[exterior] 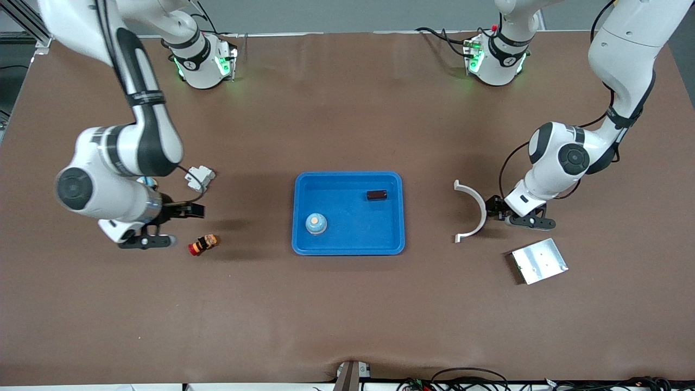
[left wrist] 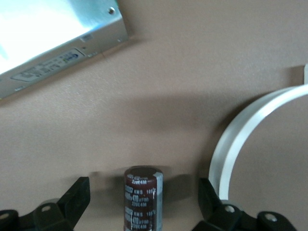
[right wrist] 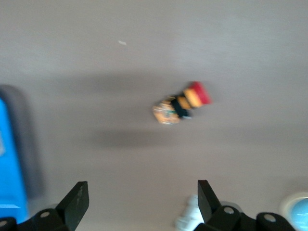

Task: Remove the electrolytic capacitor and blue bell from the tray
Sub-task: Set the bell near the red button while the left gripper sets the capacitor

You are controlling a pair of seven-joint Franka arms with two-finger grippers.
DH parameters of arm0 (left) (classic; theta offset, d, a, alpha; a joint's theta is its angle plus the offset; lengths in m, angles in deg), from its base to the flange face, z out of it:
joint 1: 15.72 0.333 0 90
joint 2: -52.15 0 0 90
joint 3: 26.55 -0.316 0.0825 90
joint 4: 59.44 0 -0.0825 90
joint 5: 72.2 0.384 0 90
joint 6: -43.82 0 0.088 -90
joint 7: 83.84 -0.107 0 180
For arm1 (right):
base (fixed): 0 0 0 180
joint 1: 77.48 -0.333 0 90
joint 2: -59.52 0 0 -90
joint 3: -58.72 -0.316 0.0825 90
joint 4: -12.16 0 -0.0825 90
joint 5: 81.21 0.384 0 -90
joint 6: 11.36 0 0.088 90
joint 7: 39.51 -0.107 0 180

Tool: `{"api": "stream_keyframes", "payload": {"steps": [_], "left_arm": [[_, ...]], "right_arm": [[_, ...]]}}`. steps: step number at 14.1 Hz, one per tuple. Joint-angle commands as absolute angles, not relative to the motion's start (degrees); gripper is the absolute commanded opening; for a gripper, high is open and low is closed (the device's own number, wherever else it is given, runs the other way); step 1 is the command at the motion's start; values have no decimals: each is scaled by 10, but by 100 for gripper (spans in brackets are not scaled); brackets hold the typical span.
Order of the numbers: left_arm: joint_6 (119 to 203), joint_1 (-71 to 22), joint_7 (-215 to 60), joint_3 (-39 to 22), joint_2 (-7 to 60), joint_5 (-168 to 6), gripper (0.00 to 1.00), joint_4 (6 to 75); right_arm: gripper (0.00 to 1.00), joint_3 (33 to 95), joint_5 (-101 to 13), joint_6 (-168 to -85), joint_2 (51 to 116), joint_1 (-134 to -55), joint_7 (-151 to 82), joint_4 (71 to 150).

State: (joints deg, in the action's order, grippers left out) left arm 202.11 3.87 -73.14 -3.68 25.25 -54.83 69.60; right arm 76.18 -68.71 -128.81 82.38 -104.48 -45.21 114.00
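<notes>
A blue tray (exterior: pixel 348 182) lies mid-table. In it are a dark capacitor (exterior: pixel 376 195) on its side and a pale blue bell (exterior: pixel 316 223). My left gripper (exterior: pixel 510 214) is low at the table beside a white curved piece (exterior: pixel 476 209). In the left wrist view it (left wrist: pixel 144 197) is open, and a maroon capacitor (left wrist: pixel 143 197) sits between the fingers (left wrist: pixel 78 196) with a gap on each side. My right gripper (exterior: pixel 168 225) is open and empty (right wrist: pixel 143 199) over the table, next to a red and orange push button (exterior: pixel 203 244).
A silver metal box (exterior: pixel 538 260) lies nearer the front camera than the left gripper; it also shows in the left wrist view (left wrist: pixel 53 43). A white connector (exterior: pixel 200 176) lies by the right arm. A pale blue round thing (right wrist: pixel 296 214) shows partly in the right wrist view.
</notes>
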Motion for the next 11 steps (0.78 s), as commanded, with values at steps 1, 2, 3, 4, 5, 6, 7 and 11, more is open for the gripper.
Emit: {"api": "stream_keyframes", "payload": {"steps": [1,2,3,4,5,6,7,11], "left_arm": [[2018,44,-709,-33,274,-535,100,699],[2007,44,-704,-33,279,-535,100,693],[1985,44,-693,-31,284,-535,100,684],[1956,43,-673,-27,287,-536,100,670],[1930,40,-652,-26,292,-537,100,657],[1908,40,-625,-16,293,-541,100,646],[1902,41,-581,2,294,-544,100,645],[1902,34,-344,60,291,-547,100,634]], "right_arm": [[100,768,-677,-1290,868,-1117,-560,1074],[100,768,-677,-1289,889,-1141,-610,1038],[100,768,-674,-1286,919,-1159,-664,994],[100,768,-668,-1286,953,-1177,-716,956],[100,767,-662,-1289,980,-1195,-771,927],[100,767,-661,-1292,1004,-1207,-810,909],[100,764,-661,-1307,1018,-1214,-827,902],[100,733,-665,-1366,1057,-1227,-862,902]]}}
